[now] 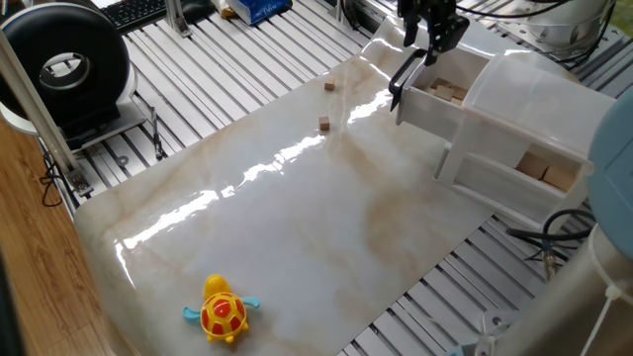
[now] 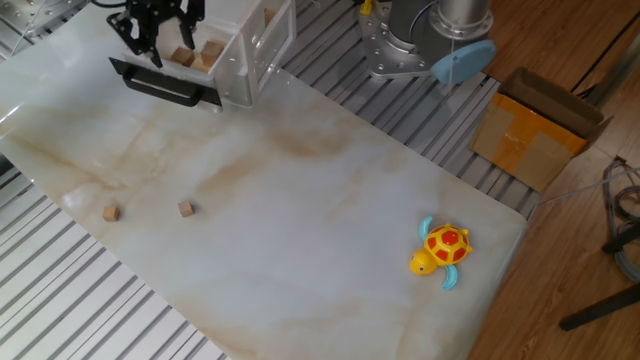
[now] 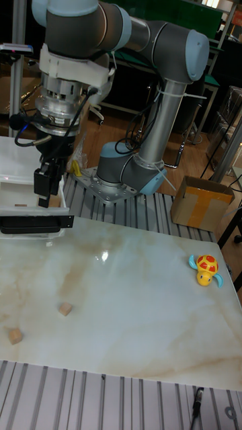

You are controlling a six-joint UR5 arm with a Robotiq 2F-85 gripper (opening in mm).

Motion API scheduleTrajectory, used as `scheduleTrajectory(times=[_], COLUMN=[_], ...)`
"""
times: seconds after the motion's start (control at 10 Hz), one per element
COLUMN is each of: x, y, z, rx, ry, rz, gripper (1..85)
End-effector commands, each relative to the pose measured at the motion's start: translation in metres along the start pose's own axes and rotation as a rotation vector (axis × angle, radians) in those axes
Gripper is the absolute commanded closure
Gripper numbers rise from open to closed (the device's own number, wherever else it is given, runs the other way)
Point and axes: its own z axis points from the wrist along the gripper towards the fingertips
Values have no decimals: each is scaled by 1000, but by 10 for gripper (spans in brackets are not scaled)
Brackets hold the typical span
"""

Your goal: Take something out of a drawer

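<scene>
The top drawer (image 1: 427,107) of the white plastic unit is pulled open, its dark handle (image 2: 165,88) facing the table. Pale tan wooden blocks (image 1: 447,92) lie inside it, and the other fixed view shows them (image 2: 184,57) side by side. My gripper (image 1: 432,32) hangs open just above the drawer's front part, with nothing visible between its fingers. It is also seen over the drawer in the other fixed view (image 2: 153,27) and in the tall view (image 3: 48,183), where the drawer (image 3: 27,216) sits below it.
Two tiny brown cubes (image 2: 185,208) (image 2: 110,212) lie on the marble tabletop. A yellow toy turtle (image 2: 440,250) sits near the far corner. The lower drawer (image 1: 542,170) holds more blocks. A cardboard box (image 2: 535,125) stands off the table.
</scene>
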Motion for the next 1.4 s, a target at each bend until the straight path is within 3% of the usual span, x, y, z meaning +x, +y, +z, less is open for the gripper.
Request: scheduleTrajectory(times=[0.0, 0.4, 0.7, 0.9, 1.1, 1.3], x=[-2, 8, 5, 28, 25, 29], y=[0, 18, 40, 38, 44, 44], z=[-3, 5, 13, 9, 8, 8], rx=[3, -58, -92, -92, -117, -124], ry=[-13, 32, 37, 119, 103, 115], rz=[11, -125, -186, -275, -338, -397], gripper=[323, 283, 257, 277, 273, 277])
